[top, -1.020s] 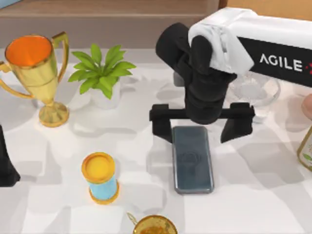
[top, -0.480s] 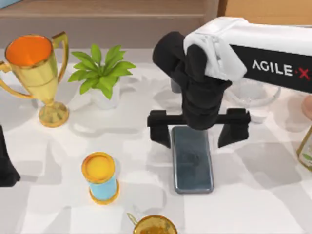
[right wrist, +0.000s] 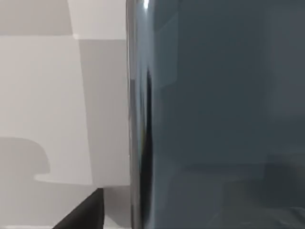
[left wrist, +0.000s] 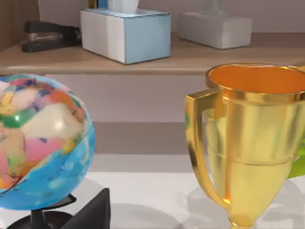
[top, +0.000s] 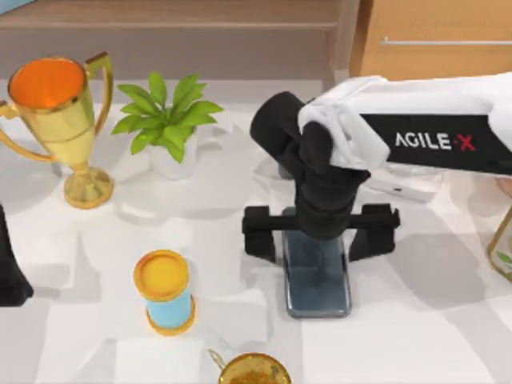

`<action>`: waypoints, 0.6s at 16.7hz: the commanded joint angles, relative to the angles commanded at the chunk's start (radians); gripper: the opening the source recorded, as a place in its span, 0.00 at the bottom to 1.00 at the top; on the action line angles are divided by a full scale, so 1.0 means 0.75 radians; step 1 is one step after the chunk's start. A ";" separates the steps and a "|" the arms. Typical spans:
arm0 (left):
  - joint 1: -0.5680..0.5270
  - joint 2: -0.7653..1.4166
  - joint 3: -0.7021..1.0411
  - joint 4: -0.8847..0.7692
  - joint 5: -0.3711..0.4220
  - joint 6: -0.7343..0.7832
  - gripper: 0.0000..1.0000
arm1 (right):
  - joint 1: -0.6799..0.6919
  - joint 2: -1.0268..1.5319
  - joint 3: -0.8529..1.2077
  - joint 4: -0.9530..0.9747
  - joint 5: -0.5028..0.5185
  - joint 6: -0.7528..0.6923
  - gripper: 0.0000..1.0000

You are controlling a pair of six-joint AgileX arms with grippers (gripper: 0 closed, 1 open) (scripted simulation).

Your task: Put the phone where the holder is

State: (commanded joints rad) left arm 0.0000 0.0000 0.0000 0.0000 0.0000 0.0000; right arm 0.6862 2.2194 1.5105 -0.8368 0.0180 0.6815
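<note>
Reaching down over the phone is the step in hand: the right gripper hangs over the phone's far end, and its two black fingers are spread wide, one on each side of the phone, not touching it as far as I can tell. The phone lies flat on the tabletop, close to the near edge and about in the middle. In the right wrist view the phone is very close, dark and shiny.

I think the grab has not been made yet. Next, the fingers need to go lower and close on the phone's two long sides. It is thin and smooth, so it could slip.

The right arm comes in from the right edge and bends down at the wrist. I cannot pick out the holder for sure.

Farther back, toward the far left corner, stand a small green plant and a gold trophy. The left gripper rests at the left edge; I cannot tell how its fingers are.
</note>
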 joint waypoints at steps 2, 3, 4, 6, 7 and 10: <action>0.000 0.000 0.000 0.000 0.000 0.000 1.00 | 0.000 0.000 0.000 0.000 0.000 0.000 1.00; 0.000 0.000 0.000 0.000 0.000 0.000 1.00 | 0.000 0.000 0.000 0.000 0.000 0.000 1.00; 0.000 0.000 0.000 0.000 0.000 0.000 1.00 | 0.000 0.000 0.000 0.000 0.000 0.000 0.92; 0.000 0.000 0.000 0.000 0.000 0.000 1.00 | 0.000 0.000 0.000 0.000 0.000 0.000 0.77; 0.000 0.000 0.000 0.000 0.000 0.000 1.00 | 0.000 0.000 0.000 0.000 0.000 0.000 0.70; 0.000 0.000 0.000 0.000 0.000 0.000 1.00 | 0.000 0.000 0.000 0.000 0.000 0.000 0.47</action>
State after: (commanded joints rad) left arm 0.0000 0.0000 0.0000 0.0000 0.0000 0.0000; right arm 0.6862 2.2194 1.5105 -0.8368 0.0180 0.6815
